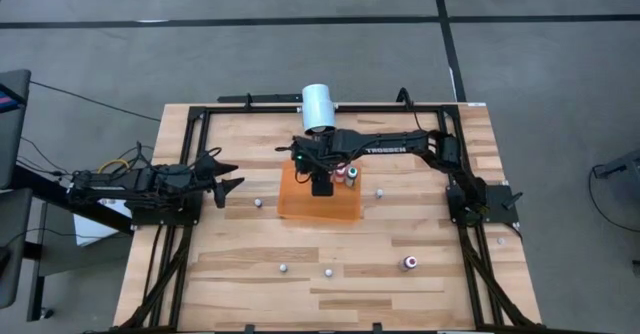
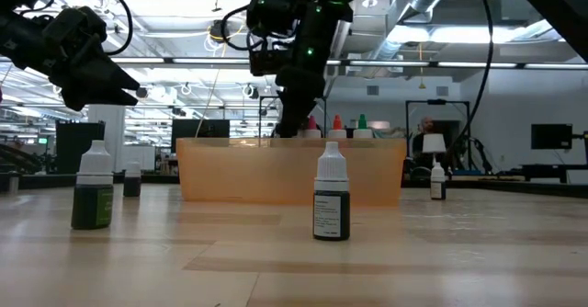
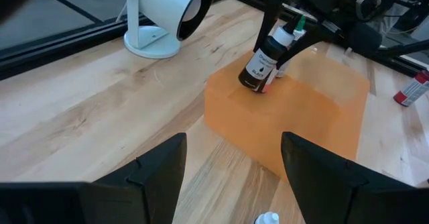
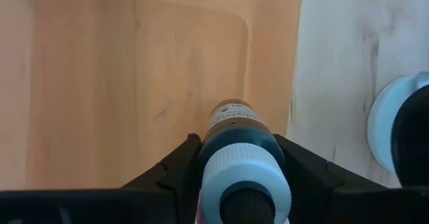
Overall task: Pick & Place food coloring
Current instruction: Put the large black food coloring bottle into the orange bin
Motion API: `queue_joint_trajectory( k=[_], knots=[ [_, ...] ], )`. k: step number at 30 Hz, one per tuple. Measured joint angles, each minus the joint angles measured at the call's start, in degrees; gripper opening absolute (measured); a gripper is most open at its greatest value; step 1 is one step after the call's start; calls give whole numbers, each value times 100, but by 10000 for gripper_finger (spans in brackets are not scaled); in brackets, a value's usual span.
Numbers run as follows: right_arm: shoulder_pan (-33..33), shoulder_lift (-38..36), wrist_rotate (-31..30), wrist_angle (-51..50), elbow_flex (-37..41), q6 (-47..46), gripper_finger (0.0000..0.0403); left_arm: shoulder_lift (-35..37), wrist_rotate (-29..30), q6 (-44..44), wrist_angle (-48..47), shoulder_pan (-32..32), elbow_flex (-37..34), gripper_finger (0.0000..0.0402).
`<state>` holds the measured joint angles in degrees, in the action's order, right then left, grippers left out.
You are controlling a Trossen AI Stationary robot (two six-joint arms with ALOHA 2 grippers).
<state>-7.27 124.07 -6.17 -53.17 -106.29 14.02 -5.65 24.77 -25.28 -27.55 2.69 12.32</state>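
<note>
My right gripper (image 1: 320, 181) reaches over the orange tray (image 1: 345, 210) and is shut on a dark food coloring bottle (image 3: 260, 66) with a white cap. Three more small bottles (image 1: 346, 176) stand in the tray's far right corner, and their coloured tops (image 2: 337, 122) show above the wall. Other bottles stand on the table: a green one (image 2: 92, 192), a dark one (image 2: 331, 202), and small ones (image 1: 258, 203) (image 1: 379, 193). A red one (image 1: 408, 263) stands upright. My left gripper (image 1: 228, 180) hovers open, left of the tray. My right gripper (image 4: 238, 143) pinches the dark bottle's upper body (image 4: 236, 131), just below the white cap (image 4: 245, 177), between its two fingers. The fingers (image 3: 267, 29) come from above, pointing down. The bottle tilts inside the tray; whether its bottom touches the tray floor, I cannot tell.
A large white cylinder (image 1: 318, 106) stands on its base past the tray's far side. Black frame rails (image 1: 190, 164) run along the table's edges. Bare wood lies between the tray and the near edge, with two small bottles (image 1: 283, 269) (image 1: 328, 272) standing there.
</note>
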Motion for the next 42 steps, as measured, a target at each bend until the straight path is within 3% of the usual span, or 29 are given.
queue_joint_trajectory(
  k=[16, 31, 37, 42],
  knots=[
    [4, 2, -20, 254, 264, -85, 171, 0, -7, -78, 0, 0, 0, 235],
    [11, 0, -22, 262, 262, -55, 216, 0, -13, -129, 2, -1, 0, 235],
    [11, -33, -26, 125, 236, -26, 219, 0, -20, -129, 2, -1, 0, 235],
    [0, -45, -26, -446, -233, -1, 213, 0, -31, -129, 2, -1, 0, 235]
  ],
)
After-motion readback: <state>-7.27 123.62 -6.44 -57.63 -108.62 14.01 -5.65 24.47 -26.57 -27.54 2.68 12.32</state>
